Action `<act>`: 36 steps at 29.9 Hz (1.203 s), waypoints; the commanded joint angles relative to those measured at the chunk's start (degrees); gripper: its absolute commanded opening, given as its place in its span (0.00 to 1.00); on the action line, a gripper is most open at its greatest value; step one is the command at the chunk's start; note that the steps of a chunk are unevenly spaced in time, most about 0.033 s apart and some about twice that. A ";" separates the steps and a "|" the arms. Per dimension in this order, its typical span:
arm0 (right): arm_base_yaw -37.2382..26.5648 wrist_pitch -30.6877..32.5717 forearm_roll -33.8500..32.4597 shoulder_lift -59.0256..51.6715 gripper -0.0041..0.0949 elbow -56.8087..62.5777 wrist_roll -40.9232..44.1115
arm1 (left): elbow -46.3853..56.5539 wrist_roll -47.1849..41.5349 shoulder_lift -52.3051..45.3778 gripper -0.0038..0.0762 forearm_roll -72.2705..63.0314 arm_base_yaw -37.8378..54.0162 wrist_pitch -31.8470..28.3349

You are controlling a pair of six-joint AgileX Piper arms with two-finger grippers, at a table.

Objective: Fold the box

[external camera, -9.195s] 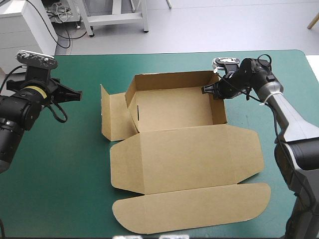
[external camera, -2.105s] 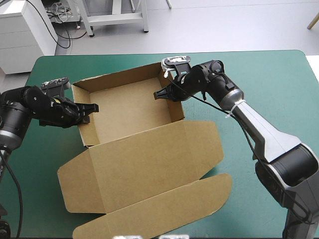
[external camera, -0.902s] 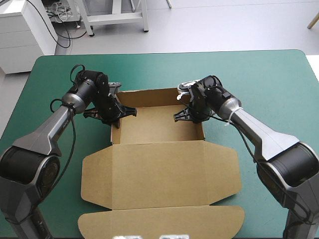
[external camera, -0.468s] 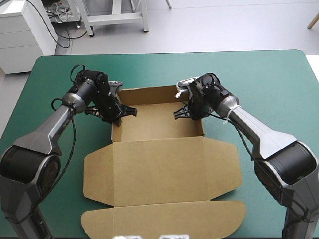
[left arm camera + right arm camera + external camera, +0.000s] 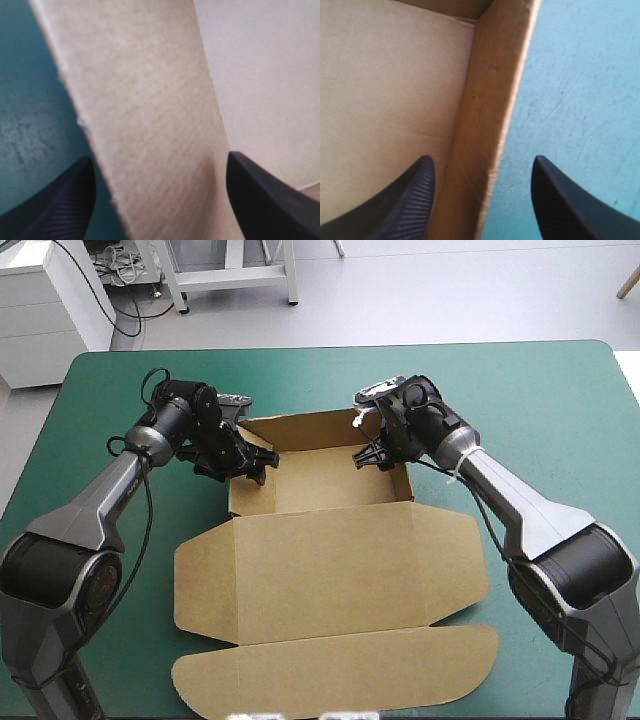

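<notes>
box: the brown box sits mid-bench as an open tray with its walls up on the far side; the lid and its rounded flap lie flat toward the near edge.
left gripper: at the tray's left wall, fingers spread, one on each side of the board, not pinching it.
right gripper: at the right wall, fingers likewise spread astride it.
step: probably squaring or seating the side walls.
next move: likely calls for even pressure on both walls together, so the tray does not skew.
</notes>
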 commanded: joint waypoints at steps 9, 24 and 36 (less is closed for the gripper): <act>0.07 3.05 -2.09 -3.66 0.58 -15.32 -2.56 | -22.37 1.61 -3.03 0.72 -0.32 -0.31 6.79; -5.68 3.05 9.48 -5.25 0.58 -16.53 -2.11 | -28.56 10.12 -15.04 0.04 -5.69 -0.31 6.89; -6.55 3.05 13.54 -1.32 0.58 -14.64 -2.29 | -9.30 11.21 -33.92 0.04 0.59 -0.31 6.14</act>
